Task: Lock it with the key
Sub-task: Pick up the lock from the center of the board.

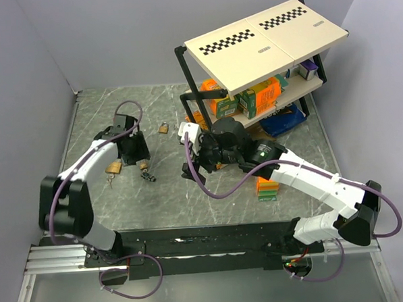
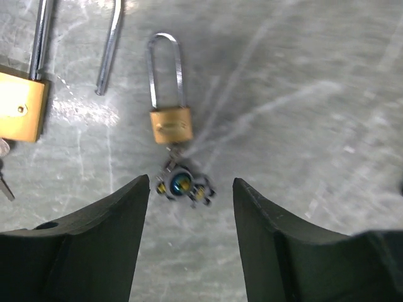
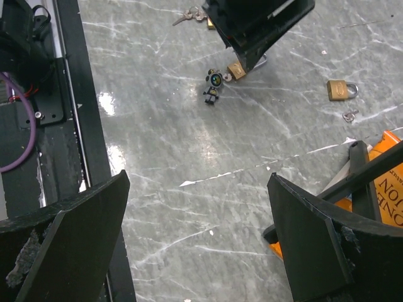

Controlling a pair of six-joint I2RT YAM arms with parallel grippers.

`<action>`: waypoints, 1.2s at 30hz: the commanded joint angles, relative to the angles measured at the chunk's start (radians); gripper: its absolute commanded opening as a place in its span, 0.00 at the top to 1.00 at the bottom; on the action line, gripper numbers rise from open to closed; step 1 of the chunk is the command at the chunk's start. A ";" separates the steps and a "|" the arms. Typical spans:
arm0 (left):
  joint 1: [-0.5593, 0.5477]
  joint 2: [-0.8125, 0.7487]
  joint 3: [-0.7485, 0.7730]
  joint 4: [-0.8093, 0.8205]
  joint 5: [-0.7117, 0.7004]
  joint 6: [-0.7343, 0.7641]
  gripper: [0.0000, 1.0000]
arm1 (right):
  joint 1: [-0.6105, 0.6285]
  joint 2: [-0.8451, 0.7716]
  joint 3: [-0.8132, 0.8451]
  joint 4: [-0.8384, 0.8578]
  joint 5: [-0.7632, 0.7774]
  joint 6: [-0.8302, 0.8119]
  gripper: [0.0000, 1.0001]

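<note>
A small brass padlock (image 2: 171, 126) lies on the grey table with its shackle pointing away from me. A key with a dark round charm (image 2: 182, 184) sticks out of its near end. My left gripper (image 2: 191, 185) is open, hovering just above the charm, one finger on each side. In the top view the left gripper (image 1: 135, 154) is over this padlock (image 1: 143, 165). My right gripper (image 3: 198, 182) is open and empty above bare table, right of the padlock (image 3: 237, 70).
A larger brass padlock (image 2: 22, 110) with keys lies to the left. A third padlock (image 1: 164, 128) lies further back. A black-framed shelf (image 1: 264, 53) with orange and green boxes stands at the back right. An orange box (image 1: 266, 188) lies under the right arm.
</note>
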 commanded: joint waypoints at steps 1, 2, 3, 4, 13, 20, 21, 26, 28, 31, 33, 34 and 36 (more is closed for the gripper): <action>-0.005 0.101 0.075 -0.050 -0.089 -0.037 0.40 | -0.006 0.007 0.065 0.022 0.014 -0.006 0.00; -0.007 0.120 0.083 -0.056 -0.092 -0.040 0.41 | -0.006 0.013 0.068 0.024 0.010 -0.004 0.00; -0.007 0.137 0.092 -0.061 -0.092 -0.042 0.42 | -0.004 0.016 0.076 0.022 0.008 0.001 0.00; -0.007 0.173 0.112 -0.073 -0.093 -0.043 0.42 | -0.006 0.023 0.079 0.024 0.008 0.004 0.00; -0.007 0.329 0.172 -0.085 -0.118 -0.042 0.48 | -0.004 0.059 0.103 0.015 -0.006 -0.001 0.00; -0.007 0.410 0.190 -0.082 -0.127 -0.042 0.48 | -0.004 0.067 0.109 0.013 -0.015 0.008 0.00; -0.007 0.418 0.195 -0.085 -0.130 -0.040 0.49 | -0.006 0.067 0.108 0.013 -0.015 0.011 0.00; -0.007 0.477 0.221 -0.102 -0.120 -0.037 0.51 | -0.006 0.071 0.111 0.013 -0.021 0.017 0.00; -0.007 0.476 0.219 -0.100 -0.113 -0.037 0.55 | -0.004 0.076 0.114 0.013 -0.021 0.014 0.00; -0.007 0.465 0.213 -0.104 -0.098 -0.039 0.66 | -0.006 0.080 0.119 0.012 -0.029 0.019 0.00; -0.007 0.458 0.212 -0.108 -0.066 -0.036 0.79 | -0.007 0.083 0.120 0.018 -0.036 0.027 0.00; -0.007 0.444 0.210 -0.111 -0.058 -0.037 0.84 | -0.007 0.085 0.122 0.018 -0.041 0.031 0.00; -0.007 0.401 0.210 -0.114 -0.043 -0.039 0.89 | -0.007 0.090 0.125 0.024 -0.047 0.044 0.00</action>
